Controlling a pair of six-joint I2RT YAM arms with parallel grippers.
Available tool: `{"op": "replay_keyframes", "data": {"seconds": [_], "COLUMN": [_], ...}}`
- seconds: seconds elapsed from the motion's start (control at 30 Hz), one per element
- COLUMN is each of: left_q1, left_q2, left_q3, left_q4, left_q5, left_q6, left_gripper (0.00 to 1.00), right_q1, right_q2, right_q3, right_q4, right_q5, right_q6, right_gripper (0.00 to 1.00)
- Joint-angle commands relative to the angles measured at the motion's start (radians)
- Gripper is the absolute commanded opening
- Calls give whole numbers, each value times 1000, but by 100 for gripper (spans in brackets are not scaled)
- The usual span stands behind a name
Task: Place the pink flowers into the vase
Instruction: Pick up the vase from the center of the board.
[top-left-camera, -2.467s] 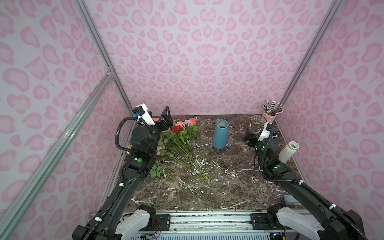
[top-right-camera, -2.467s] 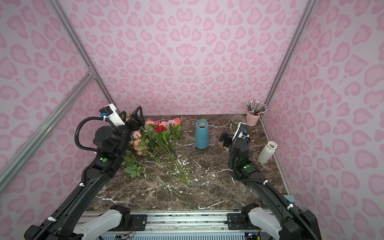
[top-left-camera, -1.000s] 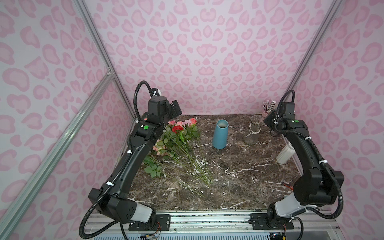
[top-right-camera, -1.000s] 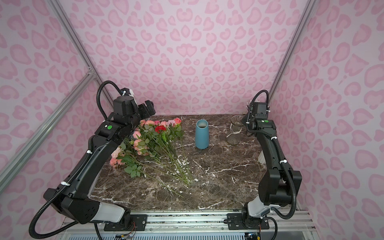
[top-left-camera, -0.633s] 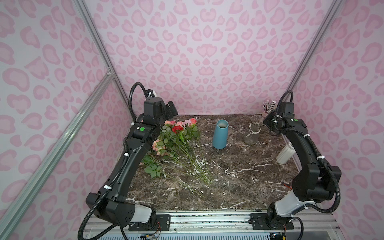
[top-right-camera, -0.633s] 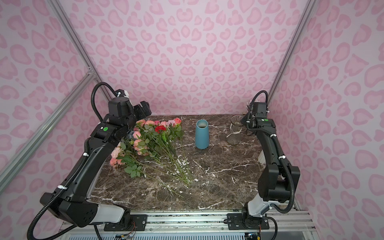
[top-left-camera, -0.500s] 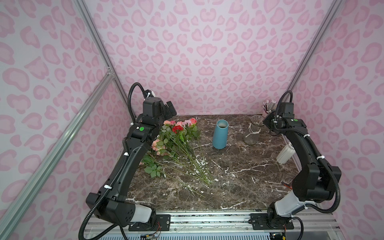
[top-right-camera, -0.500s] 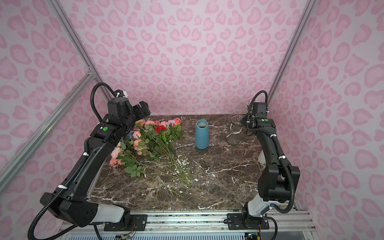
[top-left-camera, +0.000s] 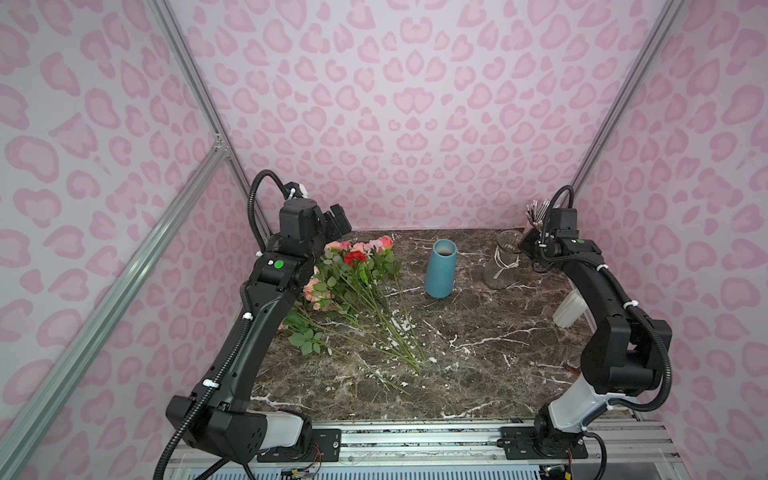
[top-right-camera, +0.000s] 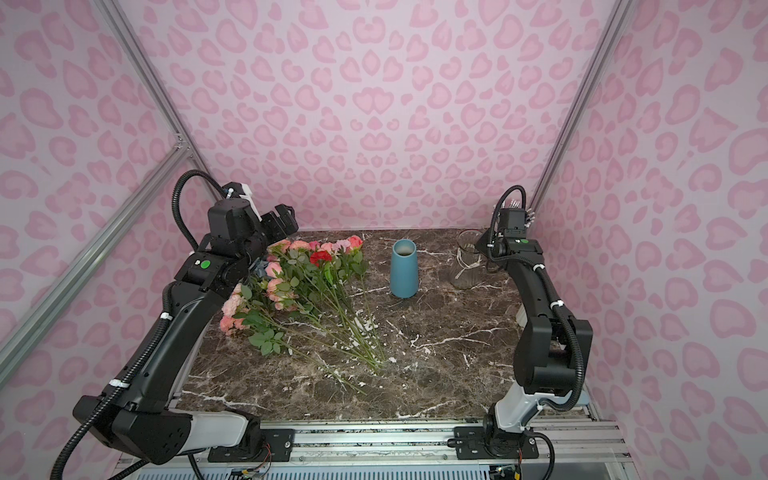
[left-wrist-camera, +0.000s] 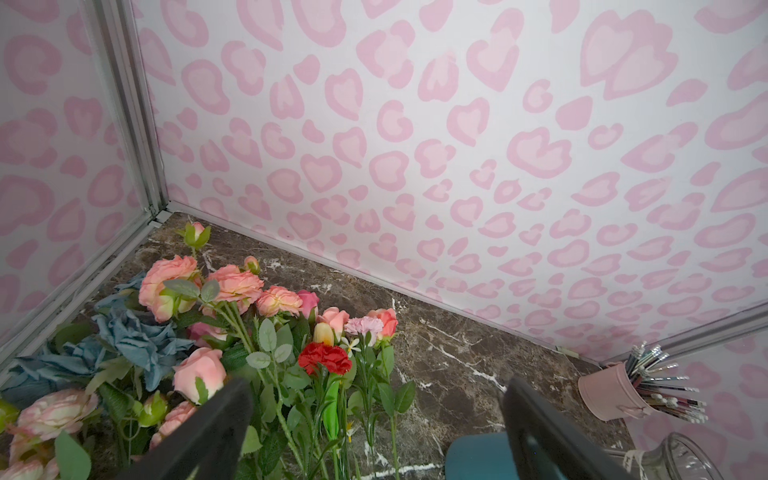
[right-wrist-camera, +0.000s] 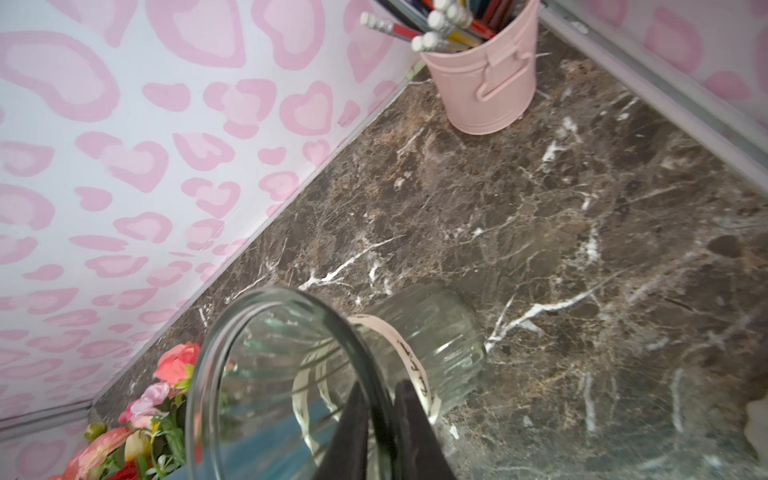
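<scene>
Wide-open jaws on the left gripper, just hanging in the air over the bloom end of the flower pile at roughly 10 o'clock on the dark brown marble tabletop, gripping nothing. Same deal from its wrist cam: two black fingers far apart, blooms and leaves showing in between.

Over on the right gripper: clamped shut on the rim of the clear ribbed glass vase, one finger inside the mouth, one outside, glass wall pinched between. Upright at about 1 o'clock in both top views, pale ribbon tied round the neck.

As for the pink and salmon artificial roses and ruffled blooms on long green stems: all lying flat on the marble, well apart from that glass vase, heads around 10 to 11 o'clock, stem ends fanned toward the middle. Mixed into the same pile, one red carnation and a dusty-blue fabric hydrangea bunch on the 9 o'clock side.

Also around: tall teal-blue tapered vase at 12 o'clock, between pile and glass vase; pink metal bucket of pencils in the far corner past 1 o'clock; white ribbed vase at 3 o'clock, half hidden behind the right arm.
</scene>
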Motion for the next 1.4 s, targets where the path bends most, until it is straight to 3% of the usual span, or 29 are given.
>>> {"op": "replay_keyframes", "data": {"seconds": [0.0,0.1,0.37,0.87,1.13,1.37], "left_q1": [4,6,14,42,54,57], "left_q2": [-18,-20,-29,-34,-24,-17], "left_q3": [-22,-28,-38,-61,-65,-67], "left_q4": [77,79,87,99,102,104], "left_q5": [36,39,43,61,80,89], "left_q6": [2,2,2,-1,-3,-7], "left_gripper": [97,97,97,97,97,97], "right_q1": [8,15,27,47,50,67], "right_q2": [4,-1,19,296,355,329], "right_q3": [-9,-16,-3,392,433,413], "right_q4": [1,26,82,-4,2,-1], "right_q5": [-2,-9,12,59,44,53], "right_q6": [4,24,103,220,234,233], "right_gripper": [6,0,0,0,0,34]}}
